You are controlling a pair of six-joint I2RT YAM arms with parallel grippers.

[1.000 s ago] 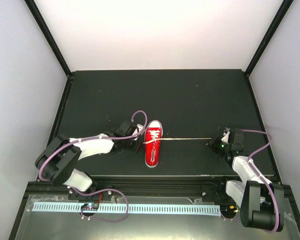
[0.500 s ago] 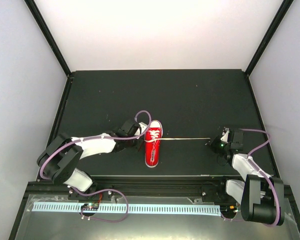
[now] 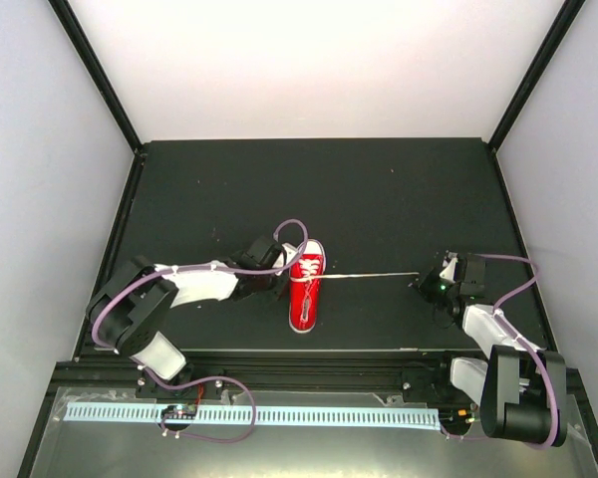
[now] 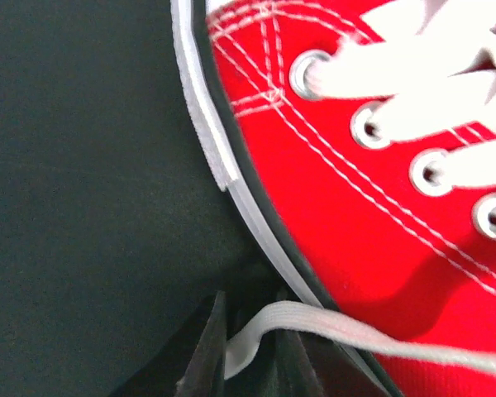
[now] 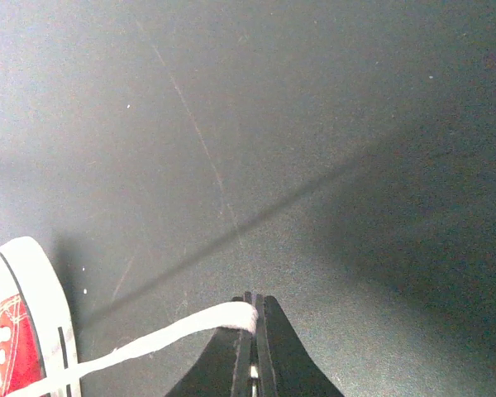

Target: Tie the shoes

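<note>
**Right gripper** [image 5: 254, 299]: shut, its two fingers pressed together on the tip of the taut lace [image 3: 369, 276]. From my top view this lace runs as a thin straight line from the sneaker [image 3: 305, 284] across to the gripper, clear of the table [image 3: 379, 189] along its span; a dark shadow line lies on the surface below it.

**Left gripper** [image 4: 250, 318]: jaws narrowly apart. The slack lace end [image 4: 314, 327] lies in the gap between them, touching one of the fingers [image 4: 208, 351]. I cannot tell whether it is pinched.

**Sneaker**: it sits on the near half of the dark table, sole down, with the white toe cap [image 5: 33, 273] pointing away from the arm bases and the heel toward them. It lies between the two arms. The left gripper is just beside its left flank, and the right gripper is well apart to its right.

**Limits of view**:
- From above, the left gripper's fingers are hidden under its wrist and a loop of purple cable [image 3: 284, 231], and I cannot find the slack lace end there.
- The sneaker's opening is too small in the top view for me to read.
- The left wrist view is close and soft. It shows only the red flank, four eyelets [image 4: 368, 128] with white lacing and the white sole edge [image 4: 211, 132]. The sneaker is cut off at the top and right borders, and the fingers at the bottom.
- The right wrist view catches only the toe cap and a sliver of red canvas in its lower left corner.
</note>
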